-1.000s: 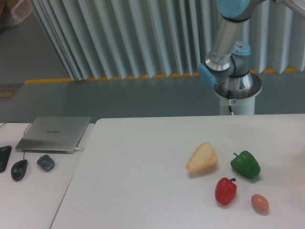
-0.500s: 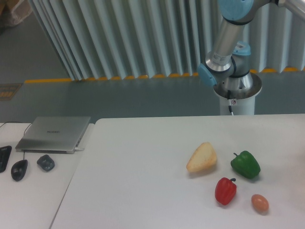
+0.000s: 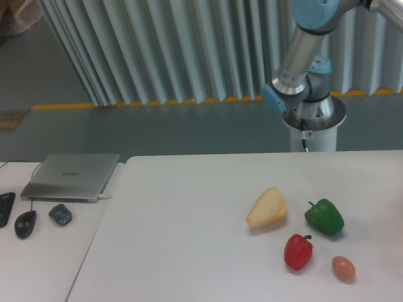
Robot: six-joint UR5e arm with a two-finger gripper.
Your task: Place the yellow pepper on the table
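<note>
White table [image 3: 189, 239]: carried a pale wedge [image 3: 267, 208], green pepper [image 3: 325, 217], red pepper [image 3: 298, 251] and egg [image 3: 343, 268], grouped at right.
Yellow pepper: outside the camera view.
Arm [image 3: 302, 50]: rose behind the table's far edge.
Gripper: out of frame; fingers' state could not be told.
Side desk [image 3: 38, 264]: held laptop [image 3: 72, 177] and mice [image 3: 26, 223].

Arm [image 3: 302, 50] cut off at 12 o'clock edge, gripper out of frame. Keyboard [image 3: 5, 207] clipped at 9 o'clock edge.
</note>
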